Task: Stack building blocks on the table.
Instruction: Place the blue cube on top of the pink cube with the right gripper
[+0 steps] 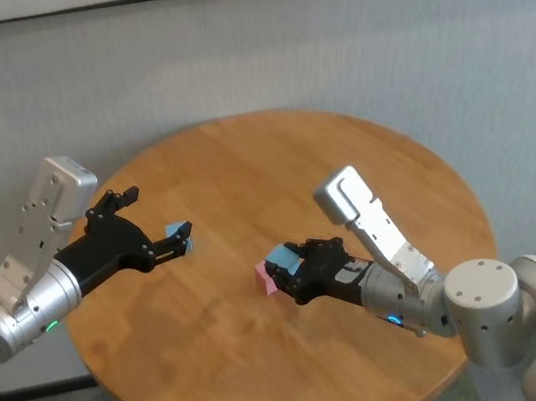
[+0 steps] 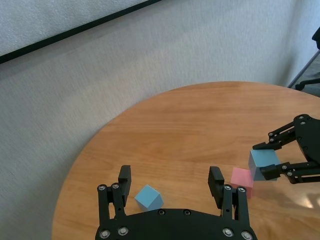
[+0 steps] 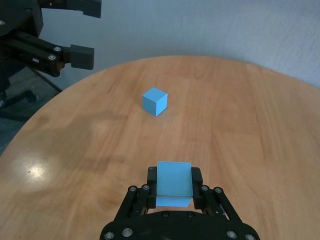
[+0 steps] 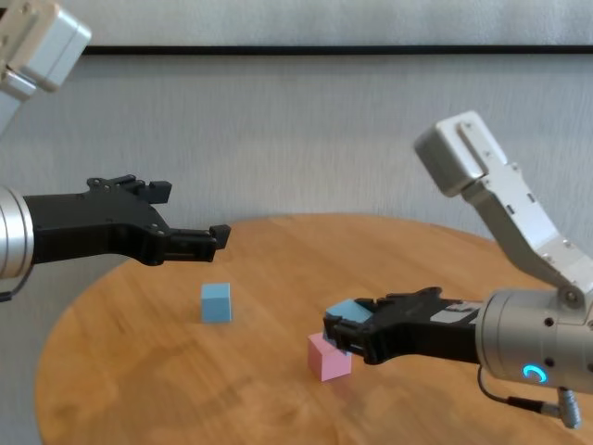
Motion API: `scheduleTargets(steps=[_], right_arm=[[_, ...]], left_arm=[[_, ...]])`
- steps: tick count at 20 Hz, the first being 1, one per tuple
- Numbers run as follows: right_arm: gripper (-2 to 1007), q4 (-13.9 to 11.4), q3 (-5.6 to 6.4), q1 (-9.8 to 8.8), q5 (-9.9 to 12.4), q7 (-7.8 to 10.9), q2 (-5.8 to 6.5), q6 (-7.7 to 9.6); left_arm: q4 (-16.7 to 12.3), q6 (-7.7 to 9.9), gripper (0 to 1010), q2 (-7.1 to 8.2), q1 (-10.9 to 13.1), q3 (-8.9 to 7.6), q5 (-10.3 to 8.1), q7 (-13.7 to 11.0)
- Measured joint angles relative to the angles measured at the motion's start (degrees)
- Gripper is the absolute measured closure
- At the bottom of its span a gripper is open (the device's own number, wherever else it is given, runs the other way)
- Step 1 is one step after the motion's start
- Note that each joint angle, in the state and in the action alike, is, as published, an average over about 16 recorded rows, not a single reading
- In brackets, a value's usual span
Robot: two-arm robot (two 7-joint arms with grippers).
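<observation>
My right gripper [image 1: 288,268] is shut on a light blue block [image 1: 280,256], which sits squarely between the fingers in the right wrist view [image 3: 173,181]. That block hangs just above the pale pink block [image 4: 328,358], slightly off to its right; I cannot tell whether they touch. The pink block [image 1: 262,278] rests on the round wooden table [image 1: 342,161]. A second blue block [image 1: 179,234] lies alone on the table's left part [image 4: 216,302]. My left gripper [image 1: 162,217] hovers open over it, the cube showing between its fingers [image 2: 148,196].
A grey wall runs close behind the table. The table's rim [image 4: 56,352] curves near the left arm. Bare wood [image 3: 240,115] spreads across the far and right parts of the top.
</observation>
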Motion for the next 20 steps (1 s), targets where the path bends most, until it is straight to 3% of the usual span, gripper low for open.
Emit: scheduleTargets(steps=[20], right_arm=[[639,2.09,-0.69,0.69,-1.51,-1.03,-1.42,-1.8]], left_arm=[[0.0,0.0,9,0.0,0.0,0.0,0.0,0.0]])
